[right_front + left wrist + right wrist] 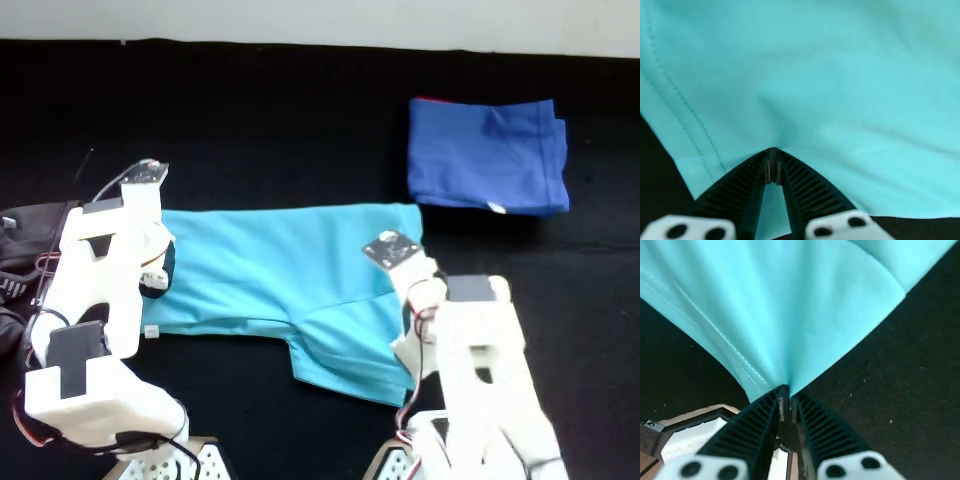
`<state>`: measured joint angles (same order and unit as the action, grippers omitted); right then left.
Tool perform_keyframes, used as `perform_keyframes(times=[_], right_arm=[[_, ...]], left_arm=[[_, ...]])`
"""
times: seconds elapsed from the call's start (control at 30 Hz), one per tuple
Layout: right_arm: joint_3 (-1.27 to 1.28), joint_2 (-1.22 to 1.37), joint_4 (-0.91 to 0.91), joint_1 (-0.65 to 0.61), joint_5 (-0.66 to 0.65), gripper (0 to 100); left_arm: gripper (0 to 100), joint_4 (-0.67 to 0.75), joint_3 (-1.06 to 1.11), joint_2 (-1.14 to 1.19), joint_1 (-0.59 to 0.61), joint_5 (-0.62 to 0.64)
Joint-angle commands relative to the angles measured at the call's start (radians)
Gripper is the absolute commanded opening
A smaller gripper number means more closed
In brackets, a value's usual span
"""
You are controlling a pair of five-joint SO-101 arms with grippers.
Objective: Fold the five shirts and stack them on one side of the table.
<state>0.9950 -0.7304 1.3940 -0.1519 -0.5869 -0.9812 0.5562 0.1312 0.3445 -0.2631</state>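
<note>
A turquoise shirt (290, 270) is spread near the front edge of the table (250, 120). Its cloth is gripped by the clenched left hand (772, 170) and the clenched right hand (785, 402). A folded blue shirt (487, 155) is laid near the far right corner.

Spread shirt (290, 275) plain turquoise; folded shirt (487, 155) royal blue; counter (250, 120) black; left arm (100, 280), right arm (480, 350) white; jaws black, ribbed.
</note>
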Motion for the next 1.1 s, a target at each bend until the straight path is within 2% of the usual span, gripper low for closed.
perform_keyframes(times=[0.0, 0.2, 0.3, 0.43, 0.57, 0.63, 0.8, 0.93, 1.07], right_arm=[[-0.004, -0.153, 0.050, 0.013, -0.012, 0.5], [0.111, -0.177, 0.001, 0.012, -0.012, 0.5], [0.180, -0.177, -0.070, 0.010, -0.012, 0.5], [0.239, -0.177, -0.099, -0.053, -0.012, 0.5], [0.239, -0.177, -0.096, -0.074, -0.012, 0.6], [0.237, -0.179, -0.093, -0.074, -0.014, 2.3], [0.154, -0.185, 0.002, -0.093, -0.054, 23.2], [-0.077, -0.177, 0.127, -0.163, -0.046, 21.7], [-0.199, -0.133, 0.130, -0.305, 0.064, 18.6]], left_arm=[[1, 0.012, 0.010, 0.005, -0.007, 0.008], [1, 0.003, -0.002, -0.041, -0.005, 0.006], [1, -0.061, -0.005, -0.130, -0.007, 0.002], [1, -0.114, 0.030, -0.208, -0.005, -0.009], [1, -0.060, 0.096, -0.209, 0.024, -0.109], [1, -0.011, 0.127, -0.211, 0.048, -0.117], [1, 0.123, 0.188, -0.211, 0.119, -0.115], [1, 0.199, 0.240, -0.211, 0.124, -0.115], [1, 0.209, 0.246, -0.213, 0.119, -0.115]])
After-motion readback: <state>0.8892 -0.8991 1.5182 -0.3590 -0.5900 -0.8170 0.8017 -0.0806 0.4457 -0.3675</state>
